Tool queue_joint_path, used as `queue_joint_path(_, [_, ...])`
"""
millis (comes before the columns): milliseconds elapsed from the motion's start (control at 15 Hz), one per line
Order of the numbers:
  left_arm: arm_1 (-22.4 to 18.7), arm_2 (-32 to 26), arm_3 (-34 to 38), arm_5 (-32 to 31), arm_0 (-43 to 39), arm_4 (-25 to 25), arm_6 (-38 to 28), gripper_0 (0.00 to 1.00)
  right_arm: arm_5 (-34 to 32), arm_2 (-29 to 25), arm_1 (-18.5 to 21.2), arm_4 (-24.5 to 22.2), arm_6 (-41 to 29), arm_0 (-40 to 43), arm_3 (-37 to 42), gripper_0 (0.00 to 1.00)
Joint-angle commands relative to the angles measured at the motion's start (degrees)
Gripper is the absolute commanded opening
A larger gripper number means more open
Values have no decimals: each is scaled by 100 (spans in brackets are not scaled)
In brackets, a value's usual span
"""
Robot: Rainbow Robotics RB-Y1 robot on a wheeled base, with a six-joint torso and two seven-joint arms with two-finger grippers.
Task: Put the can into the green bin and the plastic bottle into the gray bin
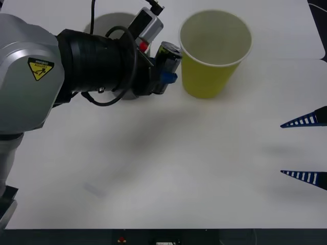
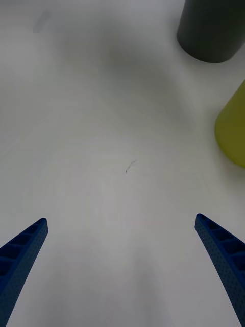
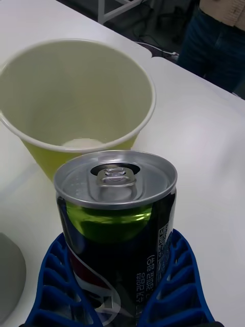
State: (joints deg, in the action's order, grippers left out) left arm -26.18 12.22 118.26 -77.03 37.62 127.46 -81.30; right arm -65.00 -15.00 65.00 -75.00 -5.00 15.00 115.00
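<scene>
My left gripper [image 1: 164, 70] is shut on the can [image 1: 169, 57], a dark can with a silver pull-tab top. It is held off the table just left of the green bin [image 1: 207, 81], near rim height. In the left wrist view the can [image 3: 117, 219] sits between the blue fingers [image 3: 56, 286], with the open green bin [image 3: 145, 110] right beyond it. The gray bin [image 1: 104, 23] stands behind the left arm, mostly hidden. A bit of red [image 1: 143, 46] shows by the wrist; I cannot tell whether it is the plastic bottle's cap. My right gripper [image 1: 306, 149] hangs open at the right edge.
The right wrist view looks past the open right gripper [image 2: 122, 265] over bare white table toward the gray bin [image 2: 212, 28] and the green bin [image 2: 234, 127]. The table's front edge [image 1: 163, 229] runs along the bottom of the front view. A seam to a second table [image 1: 319, 53] runs across the back.
</scene>
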Motion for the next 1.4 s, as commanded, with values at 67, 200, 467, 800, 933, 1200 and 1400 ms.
queue_joint_path(67, [499, 35, -892, -427, 913, 341, 0, 0, 0, 0, 0, 0, 0, 0, 0, 100])
queue_joint_path(200, [807, 219, -1789, -436, 1704, 622, -9, 0, 0, 0, 0, 0, 0, 0, 0, 100])
queue_joint_path(467, [1352, 316, -3309, -304, 2847, 1114, 0, 0, 0, 0, 0, 0, 0, 0, 0, 100])
queue_joint_path(800, [1967, 307, -4733, 426, 3506, 1606, 0, 0, 0, 0, 0, 0, 0, 0, 0, 100])
queue_joint_path(933, [2073, 307, -4962, 619, 3568, 1668, 0, 0, 0, 0, 0, 0, 0, 0, 0, 100])
queue_joint_path(1200, [2082, 307, -4962, 619, 3559, 1694, 53, 67, 0, 0, 0, 0, 0, 0, 0, 100])
queue_joint_path(1400, [2073, 307, -4962, 619, 3559, 1694, 140, 100, 0, 0, 0, 0, 0, 0, 0, 100])
